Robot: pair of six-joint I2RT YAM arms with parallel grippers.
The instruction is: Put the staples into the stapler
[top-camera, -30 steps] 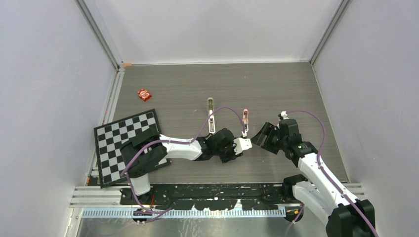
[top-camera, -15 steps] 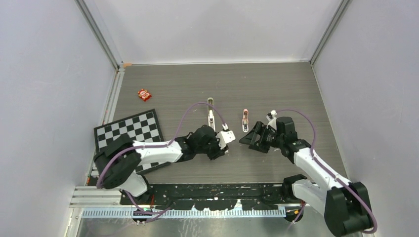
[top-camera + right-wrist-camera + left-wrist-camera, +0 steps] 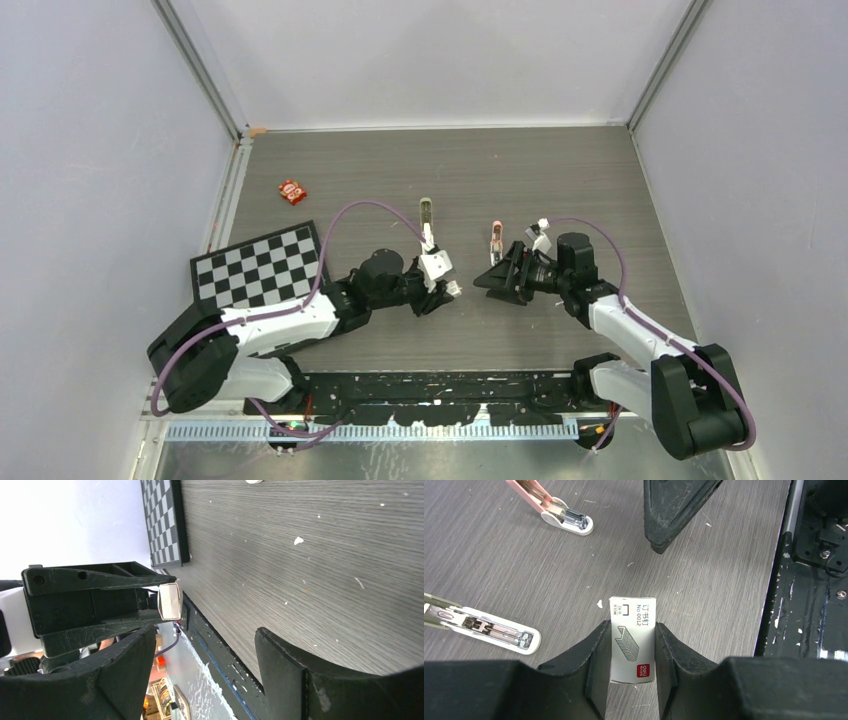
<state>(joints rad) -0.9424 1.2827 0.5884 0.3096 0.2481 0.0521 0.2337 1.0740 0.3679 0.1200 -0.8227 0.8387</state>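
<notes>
The pale beige-green stapler [image 3: 427, 222] lies on the table, opened, its white magazine end showing in the left wrist view [image 3: 484, 626]. My left gripper [image 3: 444, 284] is shut on a small white staple box [image 3: 633, 640] printed with a staple drawing, held just right of the stapler. The box also shows in the right wrist view [image 3: 170, 601]. Loose silvery staples do not show. My right gripper [image 3: 500, 272] is open and empty, facing the left gripper from the right; one of its fingers [image 3: 674, 510] shows in the left wrist view.
A smaller pink stapler [image 3: 496, 240] lies right of the beige one, also in the left wrist view [image 3: 551, 507]. A checkerboard [image 3: 260, 265] lies at the left, a small red packet [image 3: 292, 191] behind it. The black base rail [image 3: 809, 555] runs along the table's near edge.
My left gripper has risen with the box. My right gripper has moved leftward, still open.
</notes>
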